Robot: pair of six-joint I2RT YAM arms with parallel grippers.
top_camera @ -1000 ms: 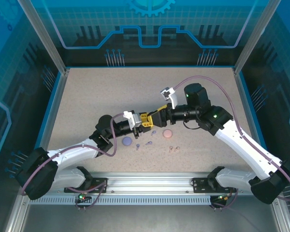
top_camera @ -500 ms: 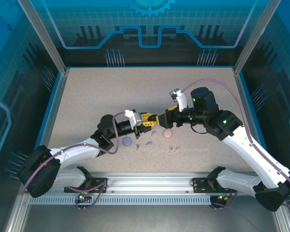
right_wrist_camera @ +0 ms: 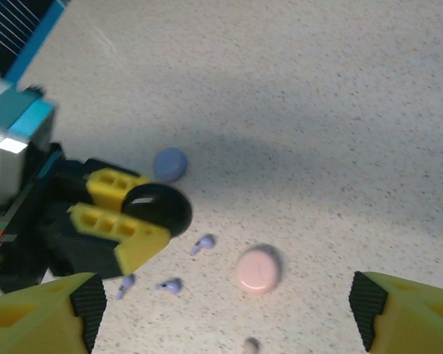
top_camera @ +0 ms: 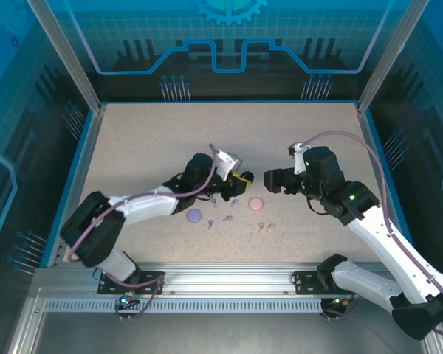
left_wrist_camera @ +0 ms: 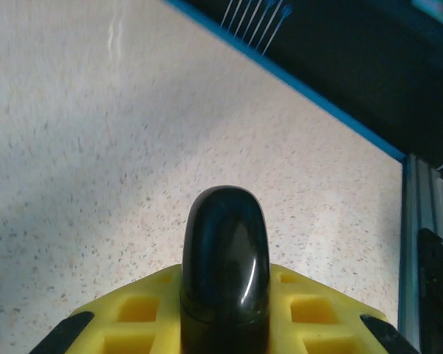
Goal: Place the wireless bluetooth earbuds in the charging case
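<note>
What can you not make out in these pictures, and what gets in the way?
Black case, left wrist view: lower part hidden between the yellow jaws and cut by the bottom edge.
Two tiny earbuds near the pink case, top view: too small to tell their colour.
Lavender earbuds, right wrist view: blurred, so stem direction is unclear.

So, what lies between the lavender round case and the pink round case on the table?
Tiny lavender earbuds lie loose between the lavender case and the pink case, touching neither; the top view shows this best.
</note>
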